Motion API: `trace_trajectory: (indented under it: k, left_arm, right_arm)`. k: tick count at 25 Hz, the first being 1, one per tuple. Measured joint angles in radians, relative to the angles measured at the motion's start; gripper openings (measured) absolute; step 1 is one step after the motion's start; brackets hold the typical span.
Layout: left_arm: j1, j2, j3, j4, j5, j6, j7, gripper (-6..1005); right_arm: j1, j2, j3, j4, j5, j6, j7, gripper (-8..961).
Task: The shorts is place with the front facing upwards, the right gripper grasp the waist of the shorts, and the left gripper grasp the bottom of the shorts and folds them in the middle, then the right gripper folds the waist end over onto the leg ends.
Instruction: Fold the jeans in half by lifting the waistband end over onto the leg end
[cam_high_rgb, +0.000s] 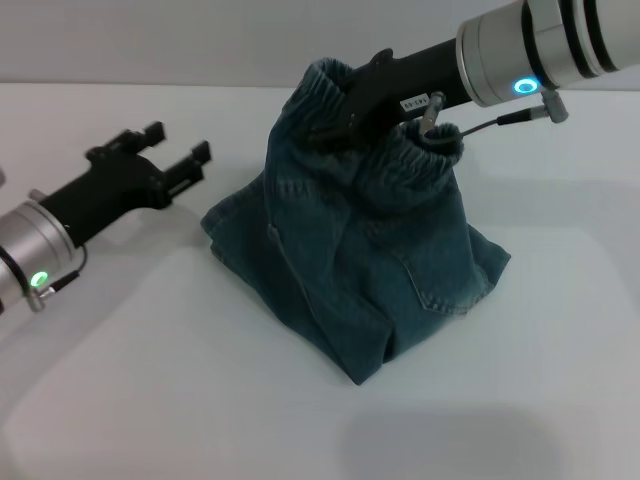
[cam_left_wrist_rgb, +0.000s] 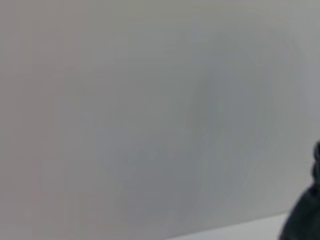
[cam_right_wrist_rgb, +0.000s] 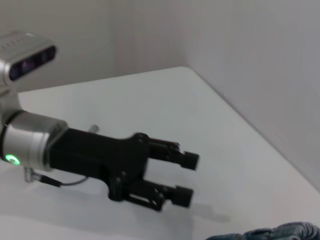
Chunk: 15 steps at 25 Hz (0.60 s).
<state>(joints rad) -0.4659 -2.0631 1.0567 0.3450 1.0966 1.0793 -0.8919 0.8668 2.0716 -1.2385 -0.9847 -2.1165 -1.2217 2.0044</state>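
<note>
The blue denim shorts (cam_high_rgb: 370, 260) hang in a tent shape from my right gripper (cam_high_rgb: 332, 125), which is part open at the crinkled elastic waist (cam_high_rgb: 425, 158) and holds it raised above the white table (cam_high_rgb: 150, 380). The lower part of the shorts rests bunched on the table, and I cannot make out the leg ends in the folds. My left gripper (cam_high_rgb: 180, 143) hovers to the left of the shorts, open and holding nothing, a short gap from the cloth. The right wrist view shows the left gripper (cam_right_wrist_rgb: 189, 178) open over the table, with a sliver of the shorts (cam_right_wrist_rgb: 280, 232) showing too.
The table's far edge meets a plain wall (cam_high_rgb: 200, 40) behind the shorts. A dark shape (cam_left_wrist_rgb: 306, 215) sits at the corner of the left wrist view, which otherwise shows only wall and a strip of white table.
</note>
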Motion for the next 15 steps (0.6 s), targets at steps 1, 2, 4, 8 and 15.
trace_trajectory:
  k: [1, 2, 4, 8, 15]
  left_arm:
    - [0.001, 0.0, -0.022, -0.004, -0.009, -0.001, 0.013, 724]
    - [0.001, -0.001, -0.029, -0.006, -0.013, -0.001, 0.016, 724]
    - [0.002, -0.001, -0.044, -0.009, -0.022, -0.001, 0.023, 724]
    - [0.004, 0.0, -0.112, -0.021, -0.067, -0.005, 0.06, 724]
    - [0.007, 0.001, -0.143, -0.021, -0.076, -0.011, 0.082, 724]
  right_arm:
    - [-0.003, 0.0, -0.007, -0.004, -0.001, 0.014, -0.006, 441]
    - [-0.007, 0.0, -0.013, -0.01, -0.002, 0.028, -0.012, 441]
    - [-0.015, 0.002, -0.022, -0.023, -0.001, 0.052, -0.03, 441]
    - [-0.033, 0.005, -0.051, -0.039, 0.023, 0.111, -0.071, 440]
    - [-0.038, 0.004, -0.124, -0.055, 0.01, 0.176, -0.074, 440]
